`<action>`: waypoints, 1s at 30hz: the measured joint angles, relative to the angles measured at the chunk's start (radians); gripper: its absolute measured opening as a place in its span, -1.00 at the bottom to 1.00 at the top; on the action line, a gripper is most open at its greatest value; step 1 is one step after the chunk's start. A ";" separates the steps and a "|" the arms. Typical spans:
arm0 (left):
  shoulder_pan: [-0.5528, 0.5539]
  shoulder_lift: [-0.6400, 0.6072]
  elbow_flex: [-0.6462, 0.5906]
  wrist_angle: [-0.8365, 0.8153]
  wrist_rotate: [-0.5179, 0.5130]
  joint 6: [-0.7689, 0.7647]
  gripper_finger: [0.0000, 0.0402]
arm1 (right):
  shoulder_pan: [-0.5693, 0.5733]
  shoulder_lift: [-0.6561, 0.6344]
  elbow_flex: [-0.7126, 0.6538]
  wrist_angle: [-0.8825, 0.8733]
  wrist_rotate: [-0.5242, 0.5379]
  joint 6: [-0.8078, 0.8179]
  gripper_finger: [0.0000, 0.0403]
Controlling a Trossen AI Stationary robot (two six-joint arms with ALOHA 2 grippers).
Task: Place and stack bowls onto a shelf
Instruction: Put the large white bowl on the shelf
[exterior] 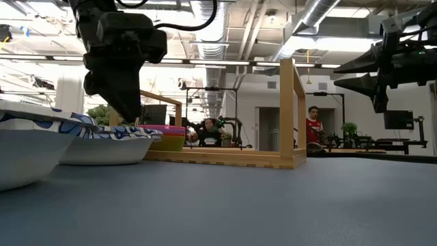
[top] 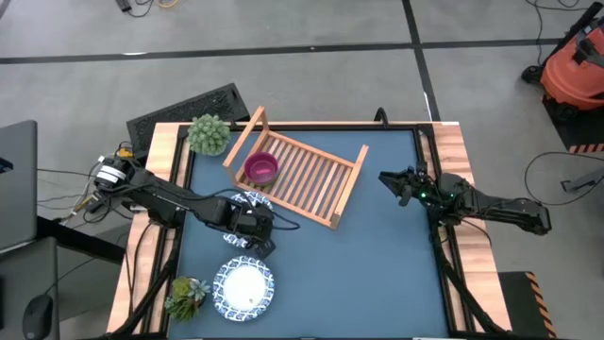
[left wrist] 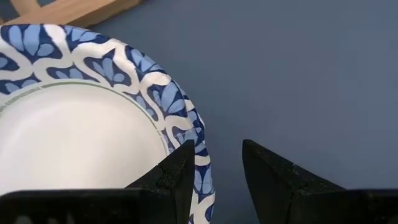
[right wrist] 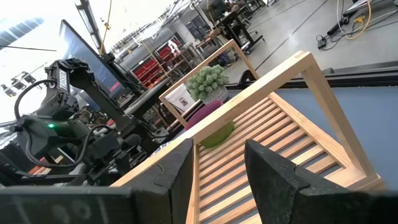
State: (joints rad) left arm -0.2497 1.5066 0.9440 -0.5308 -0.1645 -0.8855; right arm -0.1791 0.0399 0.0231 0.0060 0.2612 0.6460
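Bowls are only partly shelved: a magenta bowl [top: 261, 168] stacked on a green one is seen at the shelf [top: 311, 175] end toward 9 o'clock. Two patterned bowls remain on the blue desk [top: 377, 264]: one [top: 244, 288] at 7 o'clock, the other [left wrist: 87, 124] at the left claw [left wrist: 217, 180], whose jaws, narrowly parted, straddle its rim. The right claw [top: 394, 182] waits open at 3 o'clock. A workshop lies behind.

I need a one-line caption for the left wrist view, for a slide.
Left claw, open, straddling the blue-patterned rim of a shallow white bowl on the blue table.
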 joint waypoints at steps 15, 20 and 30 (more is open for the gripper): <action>0.005 0.000 0.000 -0.001 -0.034 -0.134 -0.41 | 0.000 0.000 0.000 0.000 0.000 -0.009 -0.15; 0.005 0.000 0.000 -0.001 -0.034 -0.152 -0.41 | 0.000 0.000 0.000 0.000 0.001 -0.019 -0.15; 0.006 0.000 0.001 -0.049 -0.049 -0.159 -0.41 | 0.000 0.000 0.000 0.000 0.001 -0.026 -0.15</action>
State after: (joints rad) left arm -0.2440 1.5069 0.9447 -0.5802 -0.2134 -1.0445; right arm -0.1791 0.0402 0.0231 0.0063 0.2619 0.6201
